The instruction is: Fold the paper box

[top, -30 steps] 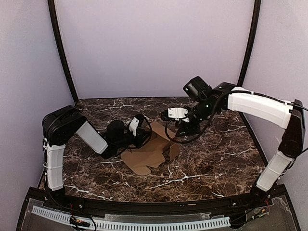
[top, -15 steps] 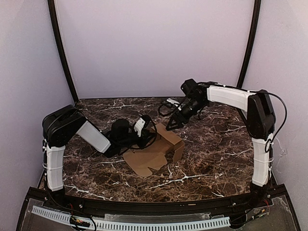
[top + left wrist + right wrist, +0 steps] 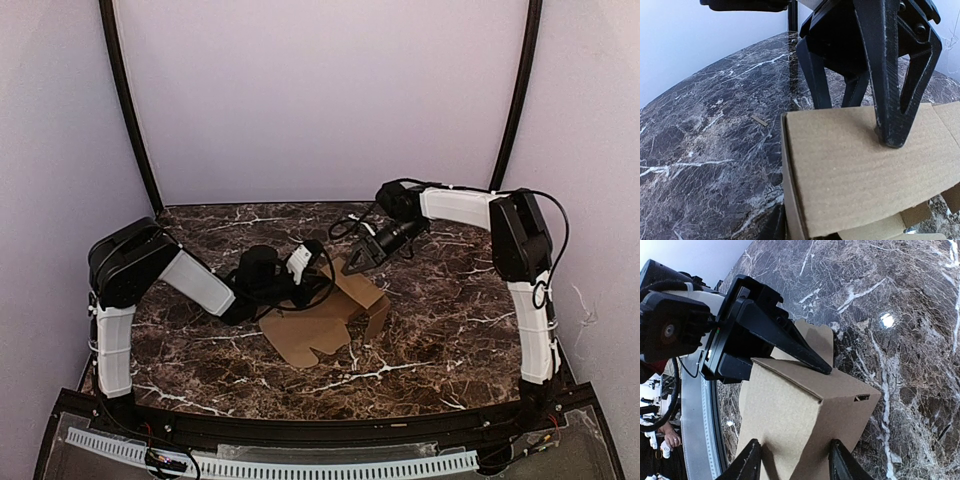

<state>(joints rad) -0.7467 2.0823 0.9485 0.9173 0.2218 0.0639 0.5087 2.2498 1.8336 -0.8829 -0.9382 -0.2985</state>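
The paper box (image 3: pixel 325 322) is brown cardboard, partly folded, with one panel raised and flat flaps lying toward the front. My left gripper (image 3: pixel 320 278) is partly open at the raised panel's edge. Its upper finger (image 3: pixel 790 345) lies on top of the panel, and its lower finger (image 3: pixel 773 226) shows beside the cardboard edge (image 3: pixel 790 180). My right gripper (image 3: pixel 353 267) is open and comes from the far side. Both of its fingertips (image 3: pixel 747 460) press against a side of the box (image 3: pixel 790 410). One of its fingers (image 3: pixel 887 100) touches the panel (image 3: pixel 865 170).
The table is dark marble (image 3: pixel 450 320) with purple walls close behind and at both sides. Black frame posts (image 3: pixel 128 110) stand at the back corners. A white perforated strip (image 3: pixel 300 465) runs along the near edge. A tiny scrap (image 3: pixel 759 120) lies on the marble.
My right arm swung back and lowered its gripper onto the far side of the box. The box panel rose more upright. My left gripper shifted slightly right with the cardboard.
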